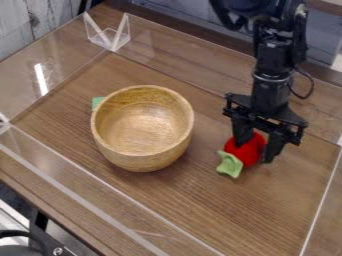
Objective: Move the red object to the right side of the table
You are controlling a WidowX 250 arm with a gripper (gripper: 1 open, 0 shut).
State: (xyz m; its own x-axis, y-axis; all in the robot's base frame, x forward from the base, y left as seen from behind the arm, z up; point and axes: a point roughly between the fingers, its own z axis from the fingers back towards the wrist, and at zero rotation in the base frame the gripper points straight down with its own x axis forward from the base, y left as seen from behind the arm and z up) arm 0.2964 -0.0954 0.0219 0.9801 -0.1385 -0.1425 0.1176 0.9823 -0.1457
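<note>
Camera view, from above and in front of the desk (160, 210): brown wood-grain top, fenced by low clear acrylic walls (80, 205). Right of centre, black robot arm (278, 50) reaching steeply down, gripper (261, 149) low over the wood. Fingers (282, 146) part-spread, one on either side of the red object (247, 150), straddling it closely; contact with its sides too fine to judge, so cannot tell whether pinched or merely bracketed. Red object resting on the desk, right of the wooden bowl (142, 125) and apart from it, toward the right half of the surface but short of the right wall. Small, rounded, bright red body mostly between the fingers, upper part hidden by the gripper; green leafy end (230, 163) poking out toward the lower left, lying on the wood. Wooden bowl upright near the middle, pale and round, nothing visible inside, far larger than the red object. Small green piece (98, 102) peeking from behind the bowl's left rim, touching or just beside it. Folded clear acrylic piece (107, 32) standing at the far left corner, well apart from everything else.
</note>
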